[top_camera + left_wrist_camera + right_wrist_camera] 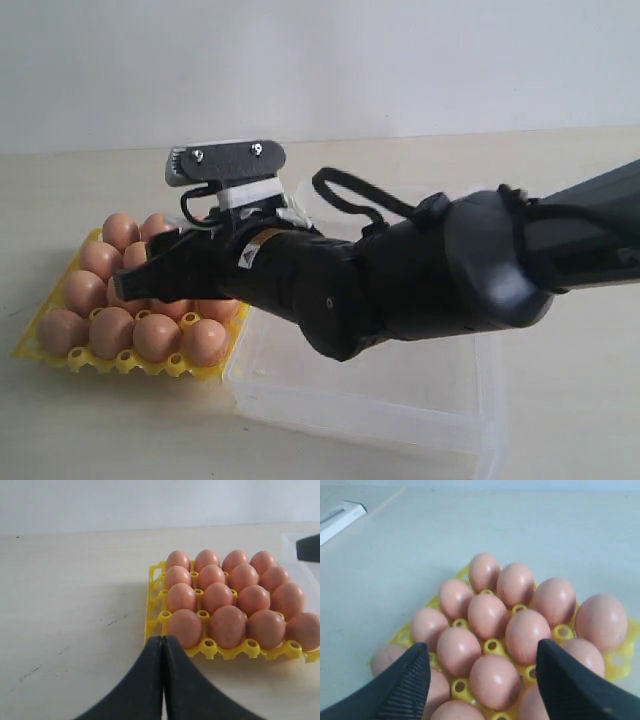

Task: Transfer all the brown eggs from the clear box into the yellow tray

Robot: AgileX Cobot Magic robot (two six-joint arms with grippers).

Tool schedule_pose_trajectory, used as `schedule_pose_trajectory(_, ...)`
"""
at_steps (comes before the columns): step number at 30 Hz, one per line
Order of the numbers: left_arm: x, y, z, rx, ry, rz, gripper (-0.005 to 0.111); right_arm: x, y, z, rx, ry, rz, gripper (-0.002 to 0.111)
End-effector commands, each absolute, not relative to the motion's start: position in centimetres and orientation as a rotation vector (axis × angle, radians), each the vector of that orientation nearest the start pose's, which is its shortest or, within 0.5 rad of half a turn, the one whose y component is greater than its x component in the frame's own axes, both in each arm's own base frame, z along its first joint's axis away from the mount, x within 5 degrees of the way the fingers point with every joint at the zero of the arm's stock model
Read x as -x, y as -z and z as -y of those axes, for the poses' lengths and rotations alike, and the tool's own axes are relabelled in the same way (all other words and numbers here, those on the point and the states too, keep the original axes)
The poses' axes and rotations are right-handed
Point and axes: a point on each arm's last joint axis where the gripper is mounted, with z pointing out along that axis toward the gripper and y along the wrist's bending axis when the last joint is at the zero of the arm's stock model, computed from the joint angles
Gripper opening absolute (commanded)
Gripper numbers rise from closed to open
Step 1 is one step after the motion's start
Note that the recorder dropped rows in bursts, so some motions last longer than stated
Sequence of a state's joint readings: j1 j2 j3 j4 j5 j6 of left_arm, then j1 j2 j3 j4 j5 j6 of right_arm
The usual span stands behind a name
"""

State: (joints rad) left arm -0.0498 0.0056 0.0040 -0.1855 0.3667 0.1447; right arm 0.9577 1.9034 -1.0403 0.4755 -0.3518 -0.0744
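Note:
Several brown eggs (155,335) fill the yellow tray (130,365) on the left of the table. My right gripper (140,278) reaches across the clear box (360,405) and hovers open over the tray. In the right wrist view its fingers (410,680) stand wide apart on either side of an egg (495,680) that rests in a tray (620,662) cup, touching nothing. My left gripper (162,639) is shut and empty, held well above the table, back from the tray (155,625) and its eggs (227,625). No egg shows in the visible part of the box.
The black right arm (480,270) covers most of the clear box. The box's edge (300,560) lies just beside the tray. A white bar-shaped object (340,517) lies on the table beyond the tray. The beige tabletop (75,605) stretches away from the tray.

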Motion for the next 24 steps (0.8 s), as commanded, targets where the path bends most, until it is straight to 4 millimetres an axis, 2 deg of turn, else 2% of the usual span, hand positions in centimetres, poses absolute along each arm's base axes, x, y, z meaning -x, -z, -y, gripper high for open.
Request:
schedule_pose_trajectory(1, -5.3, -18.2, 0.8, -0.063, 0.114, -1.835, 0.000, -23.6, -20.9, -30.3, 0.572, -0.615, -1.913, 0.044)
schedule_pose_trajectory(2, -5.3, -18.2, 0.8, -0.063, 0.114, -1.835, 0.000, -22.9, -21.9, -28.5, 0.556, -0.569, -1.849, 0.029)
schedule_pose_trajectory(3, -5.3, -18.2, 0.8, -0.063, 0.114, -1.835, 0.000, -22.4, -22.5, -27.4, 0.534, -0.539, -1.806, 0.021)
schedule_pose_trajectory(4, -5.3, -18.2, 0.8, -0.063, 0.114, -1.835, 0.000, -21.4, -23.3, -24.6, 0.472, -0.459, -1.725, 0.003)
schedule_pose_trajectory(5, -5.3, -18.2, 0.8, -0.063, 0.114, -1.835, 0.000, -20.9, -24.0, -23.1, 0.432, -0.410, -1.671, 0.000)
schedule_pose_trajectory(6, -5.3, -18.2, 0.8, -0.063, 0.114, -1.835, 0.000, -20.0, -25.3, -20.4, 0.380, -0.313, -1.582, 0.000)
schedule_pose_trajectory(8, -5.3, -18.2, 0.8, -0.063, 0.114, -1.835, 0.000, -18.9, -27.0, -17.3, 0.378, -0.122, -1.544, 0.000)
schedule_pose_trajectory(11, -5.3, -18.2, 0.8, -0.063, 0.114, -1.835, 0.000, -17.8, -29.4, -13.9, 0.439, 0.161, -1.564, 0.000)
schedule_pose_trajectory(14, -5.3, -18.2, 0.8, -0.063, 0.114, -1.835, 0.000, -16.5, -30.7, -11.5, 0.421, 0.202, -1.619, 0.000)
schedule_pose_trajectory(19, -5.3, -18.2, 0.8, -0.063, 0.114, -1.835, 0.000, -16.3, -31.1, -7.5, 0.392, 0.309, -1.710, 0.000)
schedule_pose_trajectory(24, -5.3, -18.2, 0.8, -0.063, 0.114, -1.835, 0.000, -16.7, -29.5, -6.5, 0.423, 0.199, -1.720, 0.000)
